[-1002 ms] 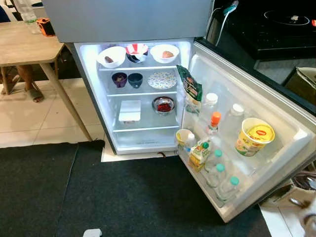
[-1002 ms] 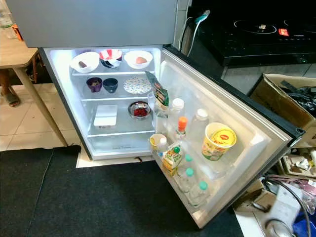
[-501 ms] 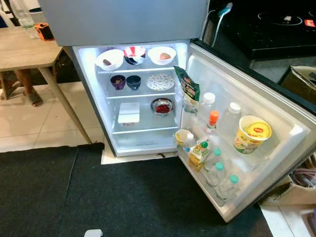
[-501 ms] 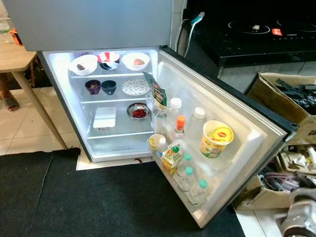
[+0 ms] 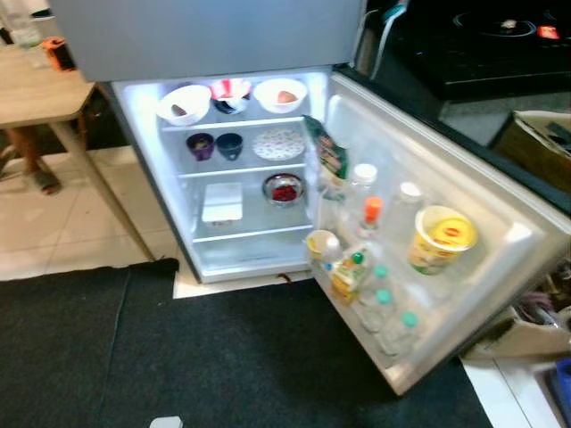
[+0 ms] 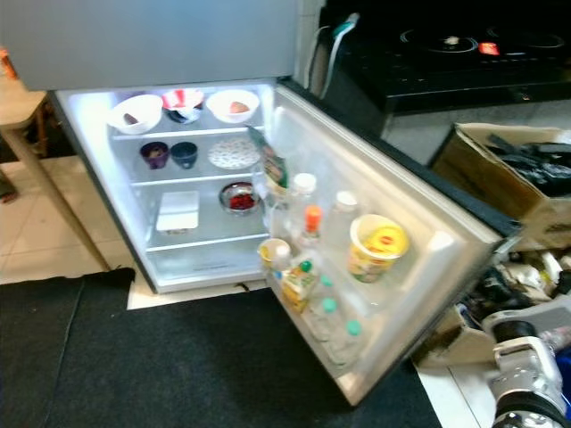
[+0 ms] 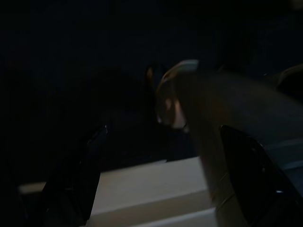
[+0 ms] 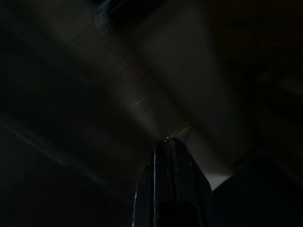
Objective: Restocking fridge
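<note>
Left gripper [image 7: 161,175] spread wide in dark shade, black fingers [image 7: 75,184] empty, pale ledge between them. Right gripper [image 8: 173,189] blurred; jaw state impossible to tell.

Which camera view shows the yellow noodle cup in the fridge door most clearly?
The left eye view: the yellow noodle cup looks larger and less blurred. The right eye view shows it smaller. Both wrist views are too dark to reveal it.

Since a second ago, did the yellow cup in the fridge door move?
No. The yellow cup sits in the same door shelf beside the white-capped bottle; the whole picture shifted because the camera moved.
</note>
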Robot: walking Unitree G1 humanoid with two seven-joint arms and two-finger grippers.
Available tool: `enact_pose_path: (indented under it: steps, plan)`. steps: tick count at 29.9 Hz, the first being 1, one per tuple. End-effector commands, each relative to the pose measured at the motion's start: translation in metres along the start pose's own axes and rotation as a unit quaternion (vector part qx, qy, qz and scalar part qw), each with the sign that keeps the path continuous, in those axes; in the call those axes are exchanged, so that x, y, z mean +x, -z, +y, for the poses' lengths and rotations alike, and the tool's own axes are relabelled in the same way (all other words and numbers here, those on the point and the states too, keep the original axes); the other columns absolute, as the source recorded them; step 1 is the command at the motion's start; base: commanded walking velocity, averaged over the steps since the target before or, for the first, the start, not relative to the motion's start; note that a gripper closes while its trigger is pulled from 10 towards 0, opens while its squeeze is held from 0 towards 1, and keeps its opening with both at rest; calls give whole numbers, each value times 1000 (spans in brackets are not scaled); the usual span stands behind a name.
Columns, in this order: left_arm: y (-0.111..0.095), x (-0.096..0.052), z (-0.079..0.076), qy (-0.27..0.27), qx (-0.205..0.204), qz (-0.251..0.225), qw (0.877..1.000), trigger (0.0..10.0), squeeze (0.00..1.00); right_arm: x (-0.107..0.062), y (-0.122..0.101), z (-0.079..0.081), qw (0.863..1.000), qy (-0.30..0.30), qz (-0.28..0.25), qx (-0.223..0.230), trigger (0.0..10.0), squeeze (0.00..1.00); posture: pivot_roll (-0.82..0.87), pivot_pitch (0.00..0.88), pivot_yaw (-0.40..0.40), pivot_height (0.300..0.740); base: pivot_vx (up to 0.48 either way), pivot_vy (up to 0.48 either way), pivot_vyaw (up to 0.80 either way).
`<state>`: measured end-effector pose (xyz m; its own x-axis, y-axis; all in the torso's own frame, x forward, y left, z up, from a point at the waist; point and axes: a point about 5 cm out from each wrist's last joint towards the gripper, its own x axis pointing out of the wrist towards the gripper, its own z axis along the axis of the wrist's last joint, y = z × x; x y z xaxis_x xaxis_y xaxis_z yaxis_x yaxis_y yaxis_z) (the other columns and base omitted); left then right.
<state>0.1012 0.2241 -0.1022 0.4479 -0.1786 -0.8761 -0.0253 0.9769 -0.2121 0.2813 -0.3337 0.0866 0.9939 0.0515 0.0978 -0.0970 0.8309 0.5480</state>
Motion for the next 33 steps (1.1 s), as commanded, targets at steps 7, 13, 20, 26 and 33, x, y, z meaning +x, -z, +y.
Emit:
enact_pose_path:
  steps: [7, 13, 20, 26, 33]
  plan:
    - [10, 0, -6, 13, 3, 21, 1000, 10000, 0, 2, 53, 55, 956, -249, 153, 17, 10000, 0, -90, 75, 4, 740, 0, 0, 0]
    - [10, 0, -6, 14, 4, 21, 1000, 10000, 0, -11, 60, 98, 901, -388, 168, 100, 10000, 0, -92, 82, 4, 740, 0, 0, 0]
    - [12, 1, -7, 17, 2, 24, 1000, 10000, 0, -10, 91, 108, 905, -377, 178, 92, 10000, 0, -88, 85, 1, 740, 0, 0, 0]
    - [12, 1, -8, 15, -1, 23, 1000, 10000, 0, -23, 116, 27, 968, 43, 225, -104, 10000, 0, -81, 79, -3, 740, 0, 0, 0]
    - [9, 3, -11, 15, 0, 19, 1000, 10000, 0, -69, 128, -4, 929, 191, 266, -172, 10000, 0, -75, 69, -4, 740, 0, 0, 0]
